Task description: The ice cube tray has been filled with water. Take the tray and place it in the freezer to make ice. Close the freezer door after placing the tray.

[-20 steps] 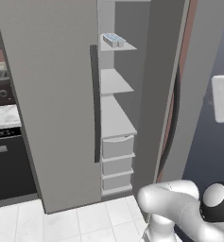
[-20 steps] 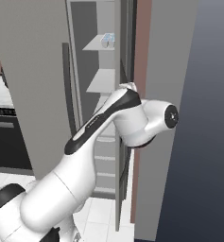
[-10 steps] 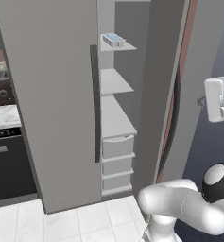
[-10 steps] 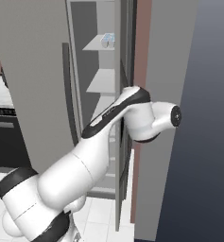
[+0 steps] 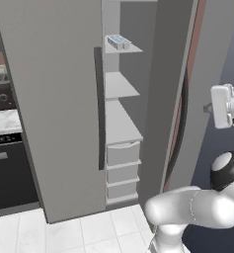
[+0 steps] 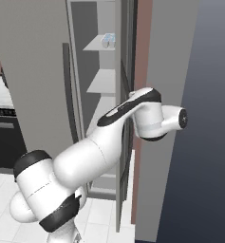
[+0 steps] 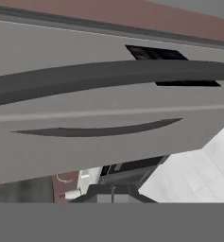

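Up on the topmost pale grey shelf of the freezer point(image 5: 119, 89) sits the ice cube tray point(image 5: 118, 41), a long narrow box with light grey walls and small square cells of flat light-blue water point(image 5: 119, 38); from the right base view the same tray point(image 6: 107, 41) rests at the shelf's front edge. Below it two more thin, smooth shelves stand bare, and under those three rounded pale drawers point(image 5: 122, 169) are stacked one on another. The freezer door point(image 5: 175, 94) stands swung open, a tall flat-grey slab seen nearly edge-on, with a reddish-brown strip running along its edge. Its long dark handle point(image 5: 179, 118) curves gently down the outer face. In the hand view that handle point(image 7: 108, 75) crosses as a broad matte dark bow close to the lens, the other door's thin dark handle lying on the plain grey panel beneath it. The wider grey door point(image 5: 52, 99) beside the compartment is closed, matte and featureless apart from its own curved dark handle point(image 5: 99, 108). The gripper point(image 7: 113, 195) is clenched, its two small dark tips together with nothing between them, pointing at the door's outer face. The glossy white arm point(image 6: 109, 142) bends around the door's edge. A dark oven point(image 5: 7, 170) under a marbled white counter point(image 5: 5, 121) stands further left, over white floor tiles point(image 5: 89, 232).
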